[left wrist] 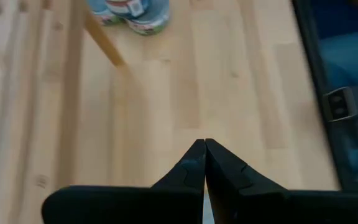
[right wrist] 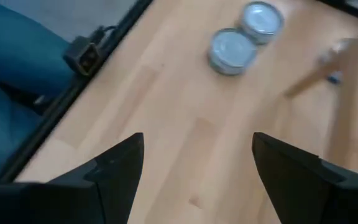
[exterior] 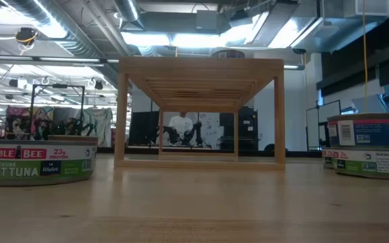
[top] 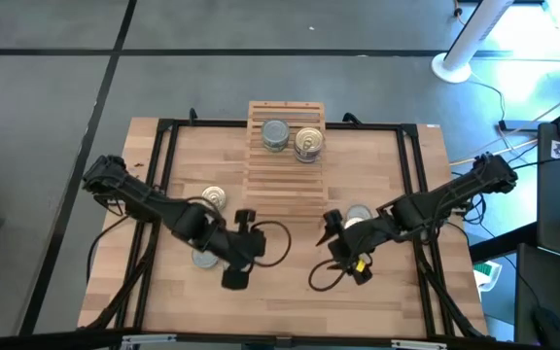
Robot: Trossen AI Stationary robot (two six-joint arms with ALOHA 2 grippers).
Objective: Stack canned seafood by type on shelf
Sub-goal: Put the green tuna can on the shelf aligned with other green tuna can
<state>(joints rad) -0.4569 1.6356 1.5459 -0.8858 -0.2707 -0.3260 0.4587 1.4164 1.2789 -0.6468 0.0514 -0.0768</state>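
The light-wood slatted shelf (top: 286, 156) stands at the far middle of the butcher-block wooden surface (top: 290, 301), and two short round tins sit on top of it, side by side: a silver-grey-topped tin (top: 275, 134) and a gold pull-tab tin (top: 308, 143) just beside it. On the surface to the left of the shelf lies another gold-topped tin (top: 213, 198), and a grey-topped one (top: 205, 259) shows partly under the left arm. To the right of the shelf a pale-topped tin (top: 358, 214) sits close by the right arm. The left claw (left wrist: 204, 163) hangs over bare wood near the front of the surface, fingers clenched together with nothing between them. The right claw (right wrist: 197, 168) hovers over bare wood as well, fingers spread wide and released, with two silver-topped tins (right wrist: 244, 36) farther ahead of it. From table height, a green-labelled tuna tin (exterior: 36, 162) rests at the left and stacked tins (exterior: 365, 145) at the right.
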